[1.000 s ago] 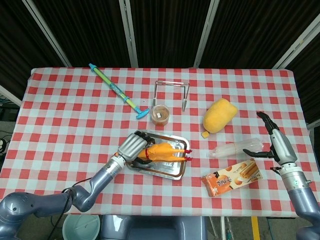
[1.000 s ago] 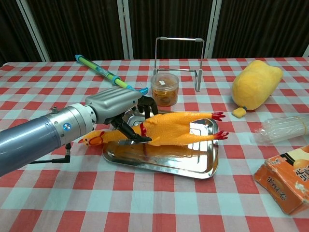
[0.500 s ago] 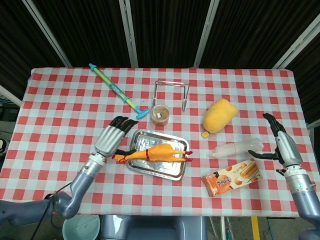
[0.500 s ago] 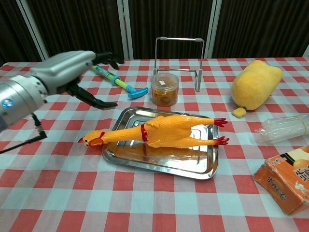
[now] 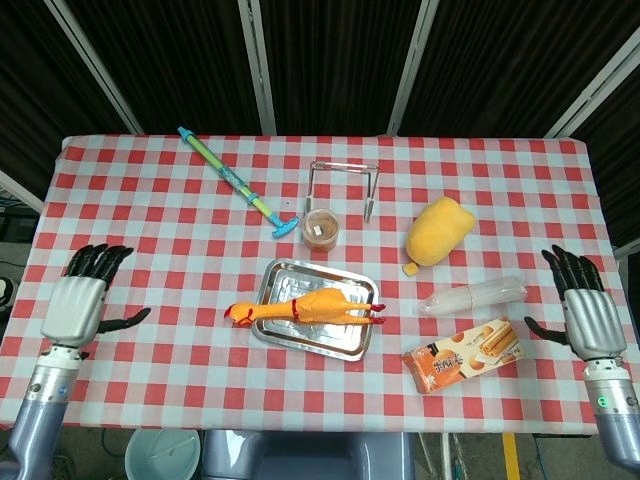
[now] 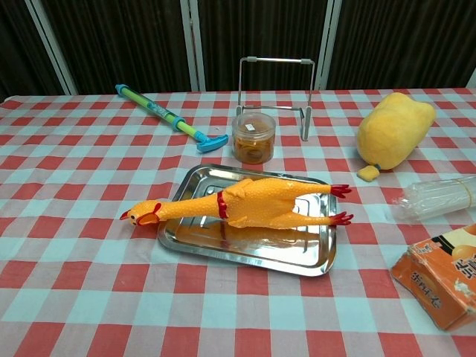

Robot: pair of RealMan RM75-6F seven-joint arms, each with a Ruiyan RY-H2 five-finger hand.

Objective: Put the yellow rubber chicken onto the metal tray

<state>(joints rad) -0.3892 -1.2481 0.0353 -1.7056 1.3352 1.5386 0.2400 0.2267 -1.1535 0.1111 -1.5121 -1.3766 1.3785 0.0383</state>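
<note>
The yellow rubber chicken (image 5: pixel 312 307) (image 6: pixel 253 206) lies lengthwise on the metal tray (image 5: pixel 300 342) (image 6: pixel 245 253), its head and neck sticking out over the tray's left rim and its red feet at the right rim. My left hand (image 5: pixel 78 302) hangs open at the table's left edge, far from the tray, fingers spread and holding nothing. My right hand (image 5: pixel 587 312) is open at the right edge, also holding nothing. Neither hand appears in the chest view.
Behind the tray stand a small lidded jar (image 5: pixel 321 229) (image 6: pixel 255 137) and a wire stand (image 5: pixel 344 182) (image 6: pixel 274 93). A blue-green water squirter (image 5: pixel 236 182) lies at the back left. A yellow plush mango (image 5: pixel 438 231), a clear plastic-wrapped bundle (image 5: pixel 472 295) and an orange snack box (image 5: pixel 464 356) lie right.
My left hand let go of the chicken, which now rests on the tray, and drew back to the table's left edge. The right hand moved slightly outward to the right.
</note>
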